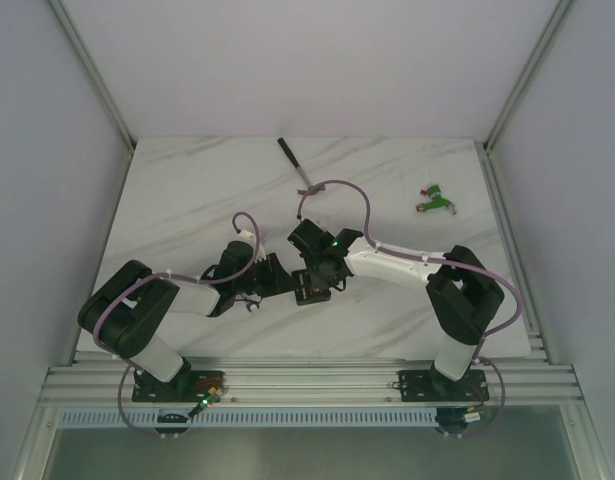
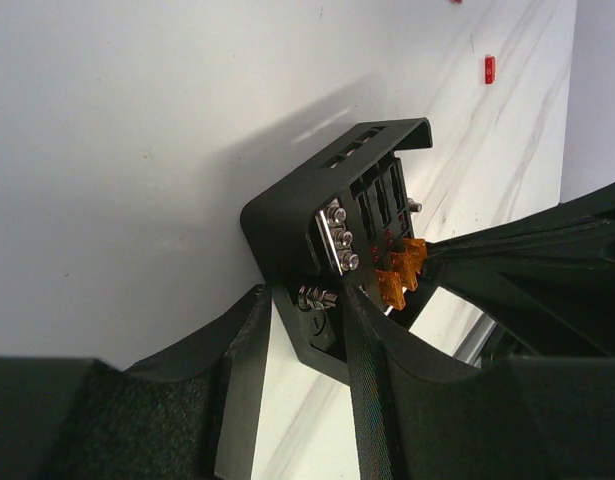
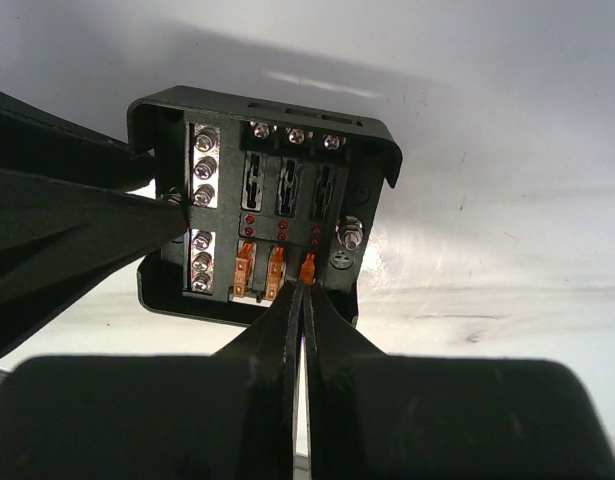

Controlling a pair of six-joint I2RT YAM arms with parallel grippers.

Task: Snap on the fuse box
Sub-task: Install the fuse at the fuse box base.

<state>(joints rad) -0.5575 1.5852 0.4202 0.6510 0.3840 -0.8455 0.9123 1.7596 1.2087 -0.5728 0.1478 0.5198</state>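
Note:
The fuse box (image 1: 309, 292) is a small square black box lying on the white table between my two grippers. In the right wrist view the fuse box (image 3: 267, 130) shows its open top with screws, empty slots and three orange fuses. My right gripper (image 3: 306, 290) is shut on the rightmost orange fuse (image 3: 308, 268), which stands in its slot. My left gripper (image 2: 309, 315) is shut on the box's side wall (image 2: 322, 335), one finger on each side. The same box (image 2: 297, 210) lies tilted in the left wrist view. In the top view the left gripper (image 1: 277, 283) and right gripper (image 1: 318, 279) meet at the box.
A long tool with a black handle (image 1: 295, 165) lies at the back centre. A green-and-red connector piece (image 1: 435, 198) lies at the back right. A tiny loose red fuse (image 2: 489, 69) lies on the table beyond the box. Metal rails run along the table's near edge.

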